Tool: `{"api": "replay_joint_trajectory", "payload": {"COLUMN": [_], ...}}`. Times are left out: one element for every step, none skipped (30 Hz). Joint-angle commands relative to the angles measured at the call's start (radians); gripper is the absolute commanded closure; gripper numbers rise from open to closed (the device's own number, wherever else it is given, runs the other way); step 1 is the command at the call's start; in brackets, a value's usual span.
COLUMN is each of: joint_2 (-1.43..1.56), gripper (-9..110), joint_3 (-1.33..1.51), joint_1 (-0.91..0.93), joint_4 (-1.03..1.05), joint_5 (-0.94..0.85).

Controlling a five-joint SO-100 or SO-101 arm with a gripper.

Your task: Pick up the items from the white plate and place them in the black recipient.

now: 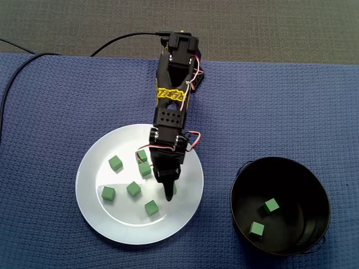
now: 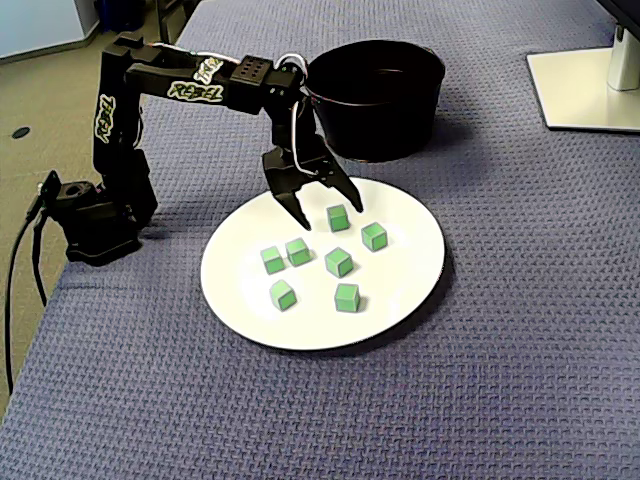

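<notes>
Several green cubes lie on the white plate [image 1: 112,224] [image 2: 410,265], among them one [image 1: 115,163] at the left of the overhead fixed view. My gripper [image 1: 170,191] [image 2: 329,213] is open, pointing down over the plate's right part. Its two fingers straddle one green cube [image 2: 338,217], which the overhead fixed view mostly hides under the gripper. The black pot [image 1: 297,185] [image 2: 375,110] stands beside the plate and holds two green cubes [image 1: 271,205] [image 1: 257,228].
A blue woven cloth [image 1: 280,101] covers the table. The arm's base [image 2: 95,215] sits at the cloth's edge with a black cable [image 1: 17,64] trailing off. A white monitor stand [image 2: 590,90] is at the far right of the side fixed view.
</notes>
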Motion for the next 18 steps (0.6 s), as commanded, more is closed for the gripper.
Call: {"api": "replay_joint_trajectory", "payload": {"joint_2": [-0.006, -0.011, -0.014, -0.017, -0.02, -0.021, -0.023, -0.023, -0.023, -0.021, -0.018, -0.015, -0.008, 0.003, 0.017, 0.037, 0.061, 0.097], "gripper": [77, 77, 79, 81, 84, 86, 89, 93, 96, 98, 101, 101, 101, 101, 101, 101, 101, 101], "joint_3": [-0.064, -0.069, -0.075, -0.081, -0.086, -0.091, -0.092, -0.092, -0.092, -0.092, -0.091, -0.089, -0.087, -0.086, -0.084, -0.083, -0.086, -0.097], "joint_1": [-0.026, -0.031, -0.035, -0.038, -0.041, -0.041, -0.043, -0.044, -0.044, -0.044, -0.044, -0.044, -0.044, -0.043, -0.04, -0.037, -0.031, -0.023], "joint_4": [-0.02, -0.02, -0.02, -0.02, -0.02, -0.02, -0.02, -0.02, -0.02, -0.02, -0.02, -0.02, -0.02, -0.018, -0.017, -0.014, -0.003, 0.014], "joint_5": [0.026, 0.029, 0.034, 0.034, 0.035, 0.038, 0.038, 0.037, 0.037, 0.038, 0.04, 0.041, 0.043, 0.044, 0.044, 0.044, 0.043, 0.041]}}
